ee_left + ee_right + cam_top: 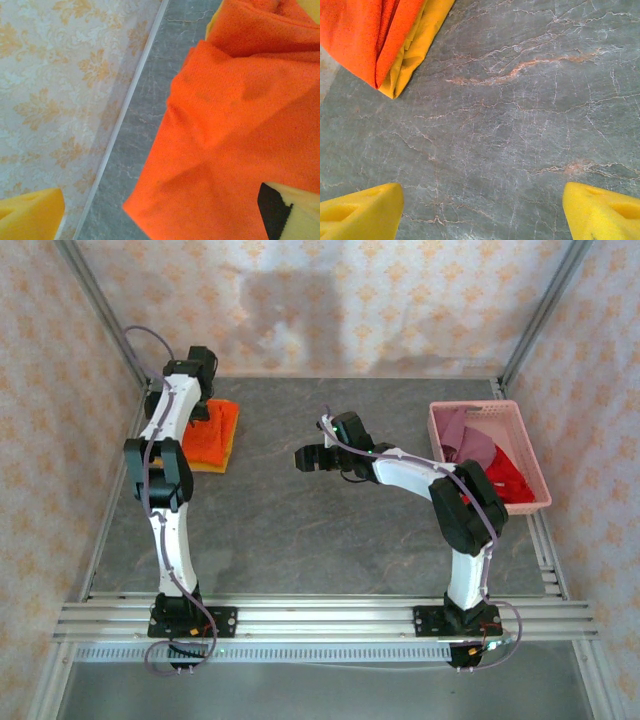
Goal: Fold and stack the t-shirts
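Okay, your left end effector point(160, 215) sits spread over the orange t-shirt point(235, 125) at the surface point(300, 530) far-left edge; right end effector point(482, 210) spread, well apart.

a pink basket point(478, 404) sat at the right edge of the grey marbled counter point(300, 530). floral wallpaper point(330, 300) covered the walls; metal rails point(320, 620) ran along the near edge.

The left arm point(165, 510) rises from its base, bends at the elbow and stretches toward the far left corner. The left hand point(160, 212) points downward, its yellow fingers point(30, 215) spread wide. The right arm point(462, 515) folds sharply at the elbow and reaches leftward toward the middle. The right hand point(306, 457) is held low and level, its yellow fingertips point(362, 215) well apart.
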Action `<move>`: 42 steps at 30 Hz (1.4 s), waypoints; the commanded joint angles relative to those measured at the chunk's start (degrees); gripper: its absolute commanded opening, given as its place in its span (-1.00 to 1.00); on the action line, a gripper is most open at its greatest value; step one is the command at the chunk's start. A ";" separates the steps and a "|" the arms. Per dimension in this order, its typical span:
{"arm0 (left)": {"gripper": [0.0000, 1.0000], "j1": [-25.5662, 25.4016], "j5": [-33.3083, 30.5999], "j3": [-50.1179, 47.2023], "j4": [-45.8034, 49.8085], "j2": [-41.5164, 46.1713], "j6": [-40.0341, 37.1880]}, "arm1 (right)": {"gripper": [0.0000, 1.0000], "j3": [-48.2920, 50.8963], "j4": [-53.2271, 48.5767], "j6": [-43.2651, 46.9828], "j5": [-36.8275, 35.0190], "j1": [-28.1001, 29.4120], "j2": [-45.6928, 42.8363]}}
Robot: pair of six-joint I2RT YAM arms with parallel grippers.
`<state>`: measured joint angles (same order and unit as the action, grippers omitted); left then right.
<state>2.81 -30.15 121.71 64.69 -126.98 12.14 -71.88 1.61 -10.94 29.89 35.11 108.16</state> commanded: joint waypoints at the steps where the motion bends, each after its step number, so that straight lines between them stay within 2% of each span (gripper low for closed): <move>1: 1.00 -2.79 2.40 -1.99 -2.71 6.34 2.28 | 0.66 -0.28 1.88 -1.03 0.70 0.22 -0.19; 5: 0.87 -6.95 6.86 -1.39 -3.23 4.02 2.46 | 0.66 -0.03 2.43 -1.51 1.19 0.22 -0.02; 9: 0.64 -9.65 16.42 -1.08 -4.52 0.12 4.47 | 0.66 0.98 2.43 -1.05 0.53 0.22 -0.73; 13: 0.24 -10.23 25.99 -2.82 -8.33 -2.63 7.04 | 0.66 1.86 2.26 -0.71 -0.01 0.22 -1.36; 18: 0.00 -9.37 29.47 -1.30 -8.43 -7.64 8.14 | 0.66 2.61 2.52 -0.71 -0.18 0.22 -1.69; 25: -0.06 -5.50 30.18 -2.44 -8.70 -9.69 8.57 | 0.66 2.44 2.73 -1.14 -0.01 0.22 -1.44; 29: -0.06 -2.99 26.28 -1.33 -6.50 -9.94 6.36 | 0.66 2.36 2.62 -1.12 0.02 0.26 -1.46; 36: -0.06 1.93 23.47 -0.08 -4.13 -10.74 5.56 | 0.65 2.09 2.88 -1.88 0.70 0.22 -1.52; 42: -0.01 3.76 25.81 0.36 -5.08 -10.44 6.05 | 0.65 2.66 2.61 -1.72 -0.13 0.22 -2.35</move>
<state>6.20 -3.03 120.38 57.84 -137.03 18.57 -69.65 2.68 -12.40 30.04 35.09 108.14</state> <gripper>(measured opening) 0.490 0.826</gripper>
